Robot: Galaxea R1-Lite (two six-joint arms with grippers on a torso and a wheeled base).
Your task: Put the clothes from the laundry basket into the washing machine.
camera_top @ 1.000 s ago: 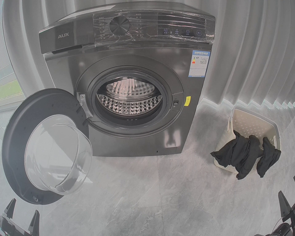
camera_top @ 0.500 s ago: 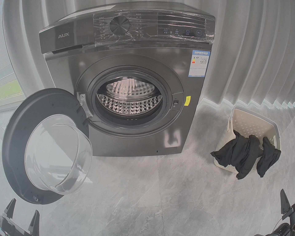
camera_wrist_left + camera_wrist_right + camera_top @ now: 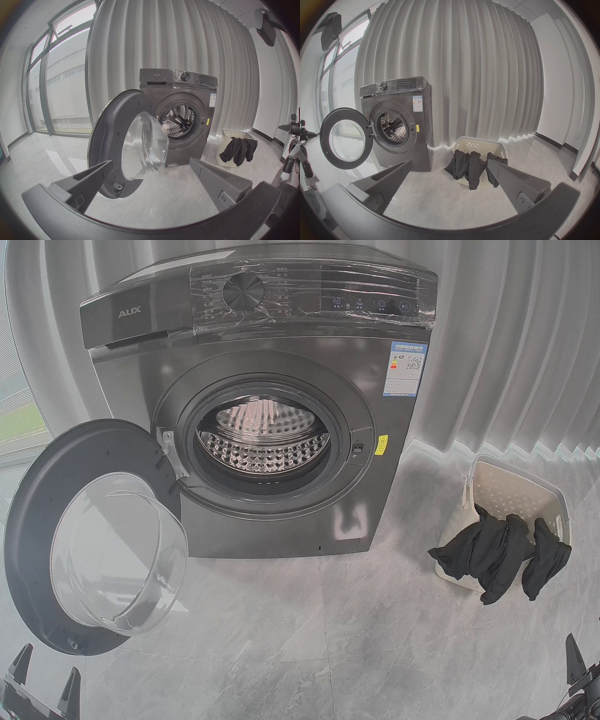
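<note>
- Hanging over the front rim of the basket (image 3: 514,489), dark clothes (image 3: 494,549) lie to the right of the washing machine (image 3: 125,390), whose door (image 3: 37,509) stands wide open.
- Left fingers (image 3: 84,181) are spread wide and empty, low near the door.
- Right fingers (image 3: 518,184) are spread wide and empty, facing the basket.

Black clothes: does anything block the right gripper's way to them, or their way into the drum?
Nothing visible does. Bare grey tiled floor separates the open right gripper from the black clothes draped on the cream plastic laundry basket; the grey washing machine has its round door swung open, steel drum uncovered.
</note>
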